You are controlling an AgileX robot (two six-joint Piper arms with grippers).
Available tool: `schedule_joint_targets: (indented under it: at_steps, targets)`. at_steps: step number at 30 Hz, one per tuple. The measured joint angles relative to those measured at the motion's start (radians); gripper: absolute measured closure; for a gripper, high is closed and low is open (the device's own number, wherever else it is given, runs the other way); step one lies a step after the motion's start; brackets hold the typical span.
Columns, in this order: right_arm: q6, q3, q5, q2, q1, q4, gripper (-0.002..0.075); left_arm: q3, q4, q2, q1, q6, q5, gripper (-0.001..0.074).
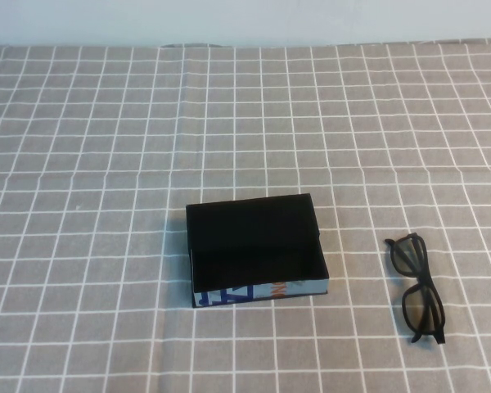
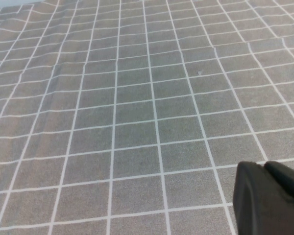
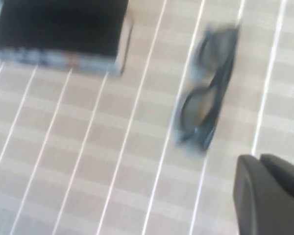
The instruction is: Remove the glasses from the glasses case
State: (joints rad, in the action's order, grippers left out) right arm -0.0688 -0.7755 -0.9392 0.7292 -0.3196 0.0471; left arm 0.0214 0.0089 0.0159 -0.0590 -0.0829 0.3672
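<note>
The black plastic-framed glasses [image 1: 417,288] lay folded on the grey checked tablecloth [image 1: 106,164], toward the table's near right corner, outside and well apart from the small rectangular black glasses case [image 1: 254,248], which sat near the middle of the near edge, its white printed side facing that edge. The right gripper [image 3: 272,196] hovered near the glasses; the left gripper [image 2: 269,198] hung over bare cloth. Both were clenched.

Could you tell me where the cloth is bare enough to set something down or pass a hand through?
Bare cloth lies left of the glasses case, beyond it toward the far edge, and in the strip between it and the glasses, which is narrower. The left hand hovers over bare cloth; the right hand hangs beside the glasses.
</note>
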Motion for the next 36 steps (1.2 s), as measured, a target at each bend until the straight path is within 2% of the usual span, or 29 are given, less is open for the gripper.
schedule_joint_targets:
  at_steps: [8, 11, 15, 19, 24, 30, 36]
  targets:
    - [0.046, 0.434, 0.587, -0.300, 0.211, -0.021, 0.0743, 0.000, 0.000, 0.000, 0.000, 0.000, 0.000, 0.0739]
    - [0.050, 0.598, 0.772, -0.429, 0.263, -0.022, 0.0743, 0.000, 0.000, 0.000, 0.000, 0.000, 0.000, 0.0739]
    - [0.050, 0.759, 0.902, -0.567, 0.281, -0.022, 0.0743, 0.000, 0.000, 0.000, 0.000, 0.000, 0.000, 0.0739]
    - [0.050, 0.801, 0.905, -0.652, 0.282, -0.020, 0.0743, 0.000, 0.000, 0.000, 0.000, 0.000, 0.000, 0.0739]
    - [0.050, 0.803, 0.805, -0.730, 0.282, -0.023, 0.0743, 0.000, 0.000, 0.000, 0.000, 0.000, 0.000, 0.0739]
    - [0.050, 0.803, 0.638, -0.736, 0.282, -0.047, 0.0743, 0.000, 0.000, 0.000, 0.000, 0.000, 0.000, 0.0739]
    - [0.050, 0.803, 0.617, -0.736, 0.282, -0.052, 0.0743, 0.000, 0.000, 0.000, 0.000, 0.000, 0.000, 0.0739]
